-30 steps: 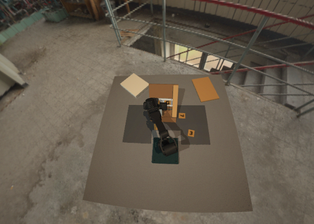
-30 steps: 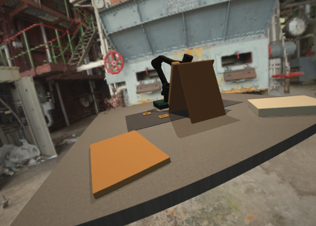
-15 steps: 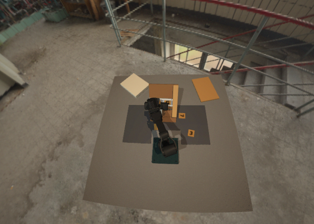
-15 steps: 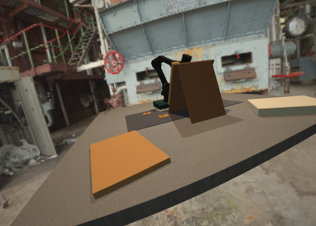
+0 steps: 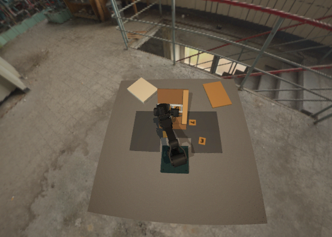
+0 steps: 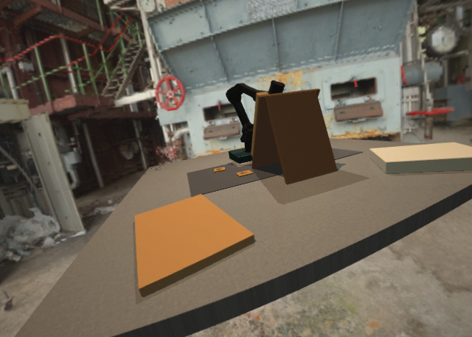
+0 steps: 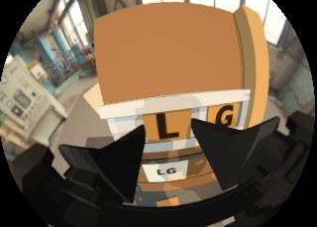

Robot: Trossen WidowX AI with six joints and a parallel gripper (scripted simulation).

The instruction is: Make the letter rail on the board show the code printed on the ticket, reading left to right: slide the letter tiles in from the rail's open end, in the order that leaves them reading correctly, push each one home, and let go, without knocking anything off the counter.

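Note:
The sloped brown board (image 5: 171, 95) (image 6: 301, 135) (image 7: 168, 54) carries a pale letter rail (image 7: 129, 109) and a ticket (image 7: 165, 171) printed "LG". The G tile (image 7: 224, 115) sits upright at the rail's right end, beside the tall side strip. My gripper (image 7: 167, 125) is shut on the L tile (image 7: 168, 133), which reads upright within the rail. A narrow gap shows between L and G. In the top view the arm hides the L tile and part of the G tile. In the exterior view the board hides the rail and the fingers.
Tile 7 (image 5: 192, 122) (image 6: 244, 172) and tile 3 (image 5: 202, 140) (image 6: 219, 169) lie on the dark mat (image 5: 144, 122). Another orange tile (image 5: 164, 134) (image 7: 167, 202) is partly hidden. A cream block (image 5: 141, 89) (image 6: 422, 152) and an orange slab (image 5: 217, 94) (image 6: 186, 234) flank the board.

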